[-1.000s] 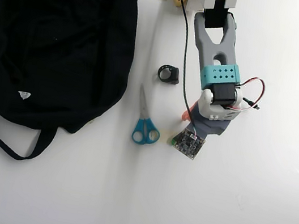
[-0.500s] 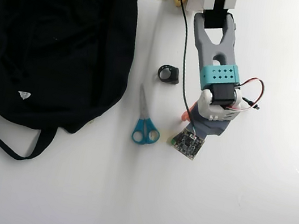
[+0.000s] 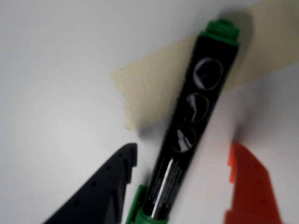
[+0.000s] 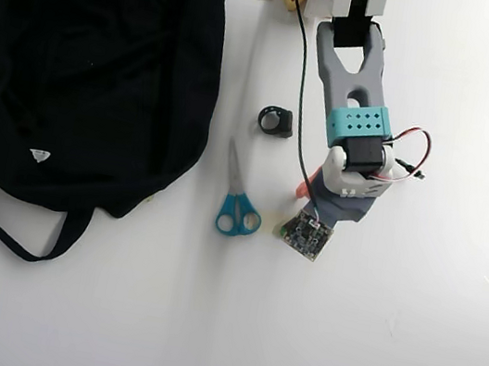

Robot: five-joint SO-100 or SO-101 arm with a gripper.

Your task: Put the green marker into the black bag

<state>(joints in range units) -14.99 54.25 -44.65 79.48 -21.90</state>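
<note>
Marker, i.e. the green marker [image 3: 189, 135], lay flat on the desk [image 4: 403, 360] across a strip of tape [image 3: 154, 88], between the 2 fingers [image 3: 180, 186], which were spread and gripping nothing. Looked light, rigid, smooth-barrelled; likely to roll, so pinch mid-barrel. Black bag [image 4: 85, 72] sat well apart, beyond the scissors [image 4: 237, 203].

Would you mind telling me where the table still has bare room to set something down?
In the overhead view, the whole strip below the black bag, the scissors and the arm is bare, and so is the table's right side beyond the arm. It is crowded between bag and arm, where the scissors and a small black ring lie.
</note>
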